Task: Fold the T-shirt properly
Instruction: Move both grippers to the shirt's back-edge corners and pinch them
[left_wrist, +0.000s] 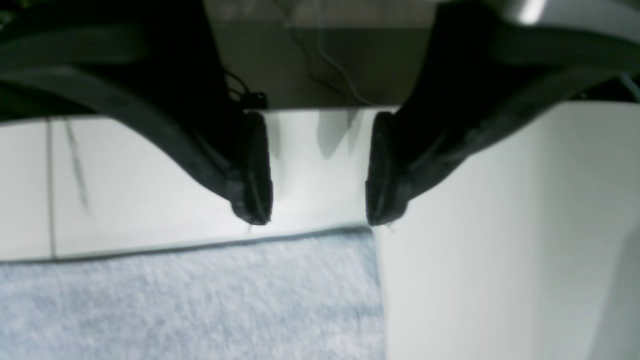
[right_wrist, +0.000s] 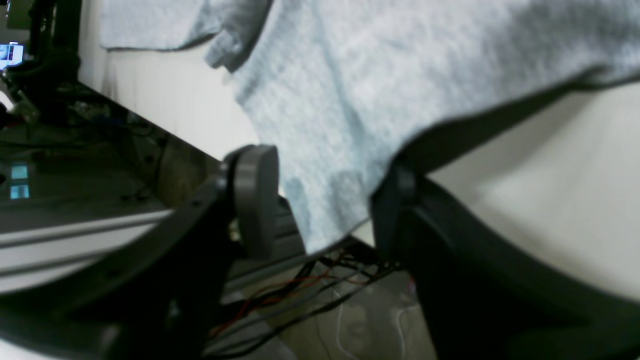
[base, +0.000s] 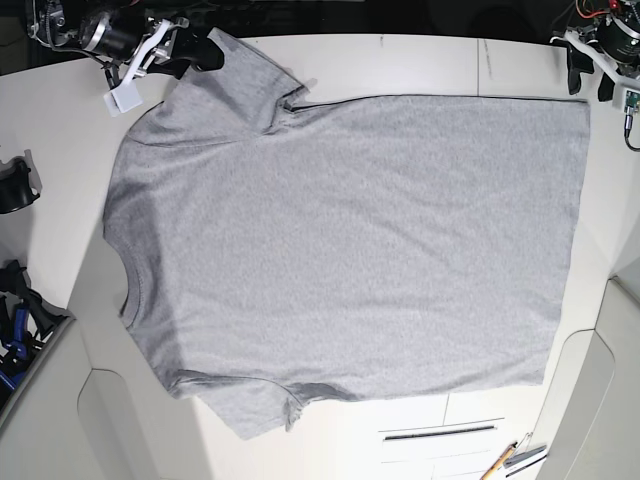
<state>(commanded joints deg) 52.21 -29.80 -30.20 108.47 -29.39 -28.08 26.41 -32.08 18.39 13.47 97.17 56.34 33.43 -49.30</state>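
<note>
**Ana:** Black pads on the left gripper (left_wrist: 319, 170) stand wide apart, nothing between them but white table (left_wrist: 150, 200). They hover just off the corner of the T-shirt (left_wrist: 200, 300), right where its hem edge ends.

**Ben:** And the right gripper (right_wrist: 325, 200)? Its jaws are spread too, one grey pad on each side of a hanging flap of grey cloth. The flap sits in the gap, but the wrist view is blurred and I can't tell whether either pad touches it.

**Ana:** From the base view, that right gripper (base: 190, 48) is at the far corner of the table, at the tip of one sleeve (base: 245, 70). The left gripper (base: 590, 70) is at the opposite far corner, beside the hem.

**Ben:** The T-shirt (base: 350, 240) itself lies spread flat across the white table (base: 60, 140), plain side up, neck toward the right arm's side, hem toward the left arm's. The near sleeve (base: 260, 405) lies partly tucked under the shirt by the front edge.
</note>
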